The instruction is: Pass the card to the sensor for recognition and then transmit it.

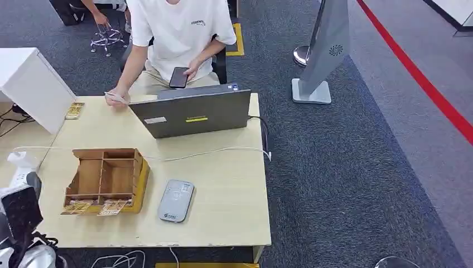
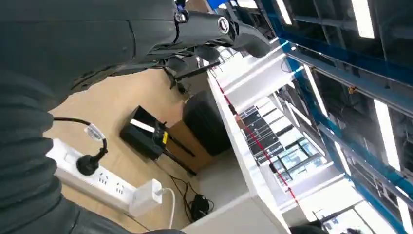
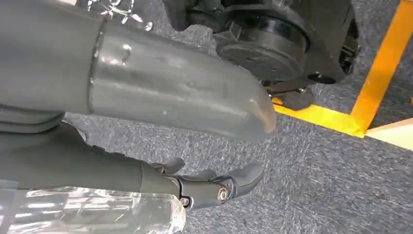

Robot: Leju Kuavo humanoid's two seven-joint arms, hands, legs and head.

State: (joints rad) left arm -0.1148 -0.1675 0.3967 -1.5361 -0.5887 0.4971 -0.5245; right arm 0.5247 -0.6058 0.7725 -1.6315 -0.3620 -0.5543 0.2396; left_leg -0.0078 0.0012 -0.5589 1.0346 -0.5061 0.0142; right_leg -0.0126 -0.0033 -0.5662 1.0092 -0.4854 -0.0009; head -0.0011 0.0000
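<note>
Fingers of left hand (image 2: 214, 29) and right hand (image 3: 195, 187) loosely extended, holding nothing (right hangs over carpet). Pre-pick step; next: reach cards (image 1: 95, 207) beside sensor (image 1: 176, 200).

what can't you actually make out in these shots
- Cards at the front of the wooden organizer, head view: too small to read their print.
- Sensor face markings, head view: too small to tell.
- Laptop screen, head view: faces away towards the person.
- Left hand, left wrist view: fingertips crowded by the top edge, state unclear.
- Right hand, right wrist view: partly hidden by a clear plastic piece.
</note>
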